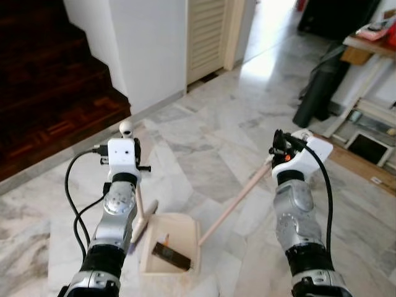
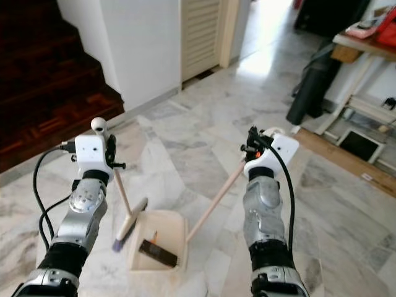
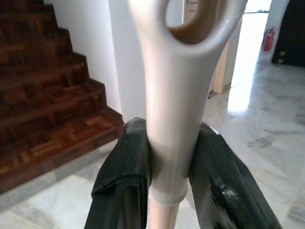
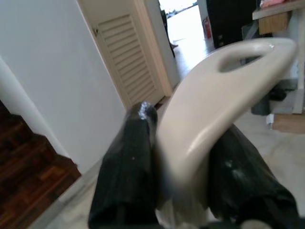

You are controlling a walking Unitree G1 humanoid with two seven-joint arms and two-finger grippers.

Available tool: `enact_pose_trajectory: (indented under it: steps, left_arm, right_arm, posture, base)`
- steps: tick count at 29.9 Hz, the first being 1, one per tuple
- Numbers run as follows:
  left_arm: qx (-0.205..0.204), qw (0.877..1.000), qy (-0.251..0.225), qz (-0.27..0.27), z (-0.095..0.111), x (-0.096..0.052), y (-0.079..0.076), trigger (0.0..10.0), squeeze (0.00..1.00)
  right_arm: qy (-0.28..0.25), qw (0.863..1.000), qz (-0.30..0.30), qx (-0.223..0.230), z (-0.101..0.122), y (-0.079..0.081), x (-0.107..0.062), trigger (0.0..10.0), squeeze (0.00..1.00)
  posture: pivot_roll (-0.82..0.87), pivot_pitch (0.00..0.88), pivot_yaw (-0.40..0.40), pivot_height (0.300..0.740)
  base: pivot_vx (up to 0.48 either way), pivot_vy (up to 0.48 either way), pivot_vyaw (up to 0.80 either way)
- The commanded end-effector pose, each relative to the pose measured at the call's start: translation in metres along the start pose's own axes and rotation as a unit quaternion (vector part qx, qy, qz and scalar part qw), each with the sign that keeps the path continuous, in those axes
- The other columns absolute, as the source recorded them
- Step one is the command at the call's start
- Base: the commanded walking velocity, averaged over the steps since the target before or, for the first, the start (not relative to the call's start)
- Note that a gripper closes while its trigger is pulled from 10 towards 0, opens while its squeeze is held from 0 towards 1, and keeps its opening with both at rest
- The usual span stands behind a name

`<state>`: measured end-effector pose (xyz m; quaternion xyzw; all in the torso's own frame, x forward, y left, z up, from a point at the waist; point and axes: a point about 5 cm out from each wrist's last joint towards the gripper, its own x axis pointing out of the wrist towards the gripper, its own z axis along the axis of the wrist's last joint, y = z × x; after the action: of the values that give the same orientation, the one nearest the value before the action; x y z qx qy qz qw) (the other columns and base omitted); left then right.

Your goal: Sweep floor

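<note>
Left tool (image 3: 169,186) pinches my broom (image 2: 127,219), right tool (image 4: 186,186) the dustpan (image 2: 158,247), over marble floor (image 1: 204,154) beside dark stairs (image 1: 49,93).

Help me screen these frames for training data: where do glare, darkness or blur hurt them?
Left eye view: doorway floor blown out by glare, stairs very dark. Left wrist view: broom handle soft, too near. Right wrist view: dustpan handle blurred, doorway overexposed.

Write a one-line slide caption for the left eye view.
Left gripper holds broom, right gripper holds dustpan.
</note>
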<state>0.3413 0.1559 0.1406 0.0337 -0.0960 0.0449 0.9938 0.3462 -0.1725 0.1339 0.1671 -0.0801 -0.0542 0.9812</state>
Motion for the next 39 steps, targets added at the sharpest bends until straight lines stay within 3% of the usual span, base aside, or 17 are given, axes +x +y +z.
enact_pose_trajectory:
  steps: [1, 39]
  left_arm:
    - [0.002, 1.0, -0.027, 0.009, 0.012, 0.0043, 0.0066, 10.0, 0.0]
    - [0.004, 1.0, -0.023, 0.014, 0.0087, 0.0013, 0.008, 10.0, 0.0]
  right_arm:
    - [-0.026, 0.999, 0.02, 0.01, 0.0117, 0.014, 0.0049, 10.0, 0.0]
    - [-0.022, 0.999, 0.039, -0.006, 0.0076, 0.017, 0.0022, 10.0, 0.0]
  posture:
    - [0.01, 0.024, -0.057, 0.74]
    - [0.02, 0.018, -0.064, 0.74]
  base:
    - [0.0, 0.315, 0.0]
    - [0.0, 0.332, 0.03]
